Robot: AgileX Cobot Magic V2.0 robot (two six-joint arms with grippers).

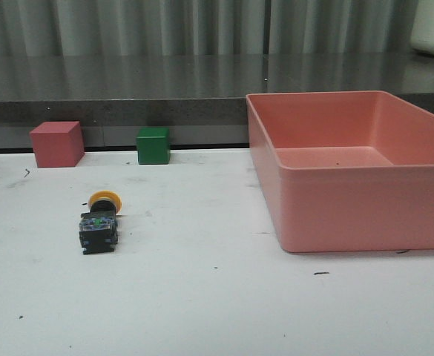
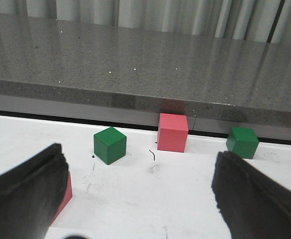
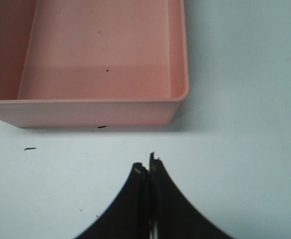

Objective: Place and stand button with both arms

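I see the button (image 1: 100, 222) lying on its side on the white table (image 1: 202, 297), left of the pink bin (image 1: 350, 215), no readable writing anywhere, my left gripper (image 2: 140, 199) spread wide, my right gripper (image 3: 148, 172) pinched closed, empty

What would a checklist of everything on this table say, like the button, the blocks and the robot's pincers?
Surface: white table, scuffed, with small dark marks.
Job's things: button lies on its side at the table's left, yellow cap toward the back, not standing.
Clutter: pink cube and green cube at the back edge; empty pink bin on the right. The left wrist view shows a second green cube and part of another pink block.
Grippers: left pincer open, holding nothing; right pincer shut, empty, near the bin.
Cables: nothing seen.
Surroundings: grey stone ledge behind the table, pale curtain beyond.
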